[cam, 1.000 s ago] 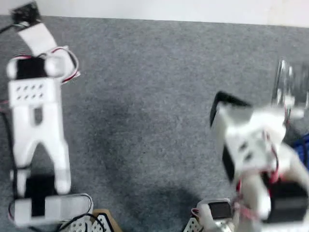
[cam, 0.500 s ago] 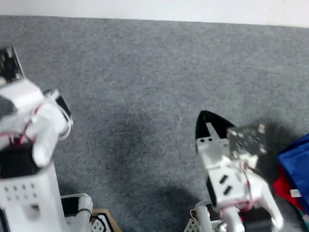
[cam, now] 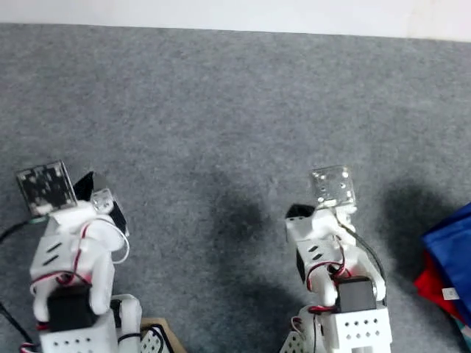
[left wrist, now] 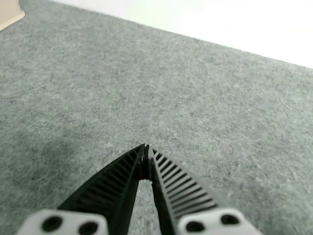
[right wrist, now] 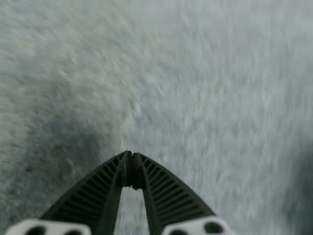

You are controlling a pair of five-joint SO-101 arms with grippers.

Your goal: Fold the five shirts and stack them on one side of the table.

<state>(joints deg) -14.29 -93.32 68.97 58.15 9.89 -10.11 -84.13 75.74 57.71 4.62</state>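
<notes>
A pile of shirts lies at the table's right edge in the high view, a blue shirt (cam: 450,248) on top of a red shirt (cam: 433,287). My left gripper (left wrist: 145,152) is shut with nothing in it, held above the grey carpet near the front left. My right gripper (right wrist: 131,157) is also shut and holds nothing, over the carpet at the front right, a short way left of the shirt pile. In the high view both arms are folded back near their bases, the left arm (cam: 70,250) and the right arm (cam: 331,250).
The table is covered in grey carpet (cam: 235,110) that runs to a white wall (cam: 235,13) at the back. A tan corner (left wrist: 9,14) lies at the carpet's far edge in the left wrist view. The arm bases (cam: 147,338) stand at the front edge.
Both arms have pulled back toward their bases at the front of the table. The right arm came away from the right edge, uncovering the blue and red shirts there.
</notes>
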